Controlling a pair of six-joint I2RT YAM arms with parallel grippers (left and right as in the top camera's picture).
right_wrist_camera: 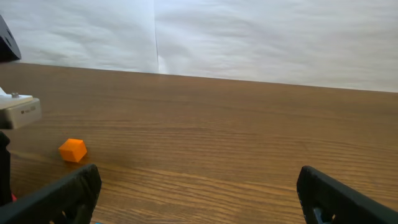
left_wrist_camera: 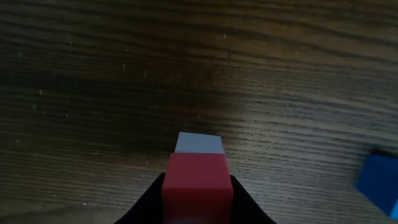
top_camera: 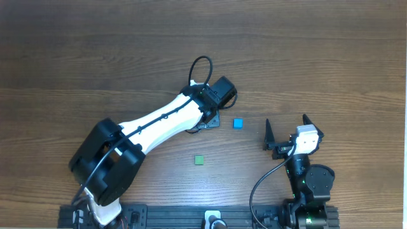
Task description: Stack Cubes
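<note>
Left gripper (left_wrist_camera: 198,180): clamped on the red cube (left_wrist_camera: 198,190), near the blue cube (top_camera: 238,123).
Grey cube (left_wrist_camera: 199,144): near the blue cube too, half hidden by the red one.
Risk: if released off-centre, the red cube may slip and knock the grey cube away.
Right gripper (top_camera: 286,122): spread wide, empty, on the blue cube's other side.
Surface: brown wooden table (top_camera: 95,51).
Room: white wall (right_wrist_camera: 261,37) behind.

The left arm (top_camera: 162,121) has a long white shell with small dark dots along it, between bulky black joints — a thin black cable (top_camera: 202,63) loops at its wrist. The right arm (top_camera: 308,181) is black, with a white wrist block (top_camera: 306,135), two pointed black fingers (top_camera: 268,135) and a curved black cable (top_camera: 252,191).
</note>
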